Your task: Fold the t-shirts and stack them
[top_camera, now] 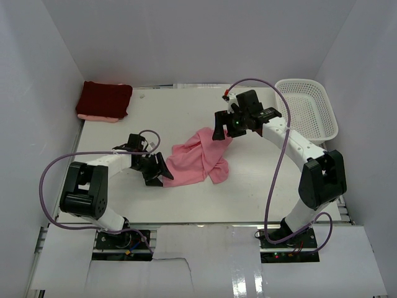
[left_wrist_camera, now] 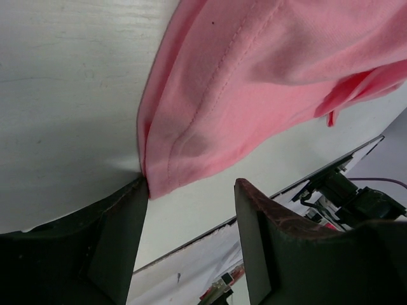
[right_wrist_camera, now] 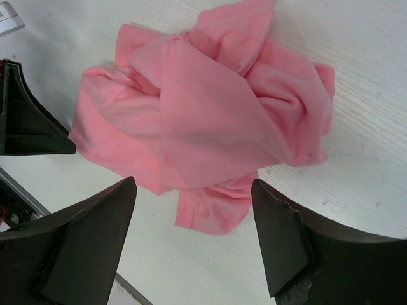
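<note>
A salmon pink t-shirt (top_camera: 197, 160) lies crumpled near the middle of the table. My left gripper (top_camera: 162, 174) is low at its near-left corner, jaws open. In the left wrist view that hemmed corner of the pink t-shirt (left_wrist_camera: 254, 76) touches the tip of one finger (left_wrist_camera: 121, 216) and reaches into the gap of the left gripper (left_wrist_camera: 191, 184). My right gripper (top_camera: 224, 131) hangs open above the shirt's far right end. The right wrist view has the pink t-shirt (right_wrist_camera: 203, 108) below the right gripper (right_wrist_camera: 194, 184), not touched. A folded maroon t-shirt (top_camera: 104, 98) sits at the far left corner.
A white mesh basket (top_camera: 307, 112) stands at the far right edge of the table. A folded pink cloth (top_camera: 96, 117) peeks out under the maroon t-shirt. White walls close in the table (top_camera: 173, 112) on the left, back and right.
</note>
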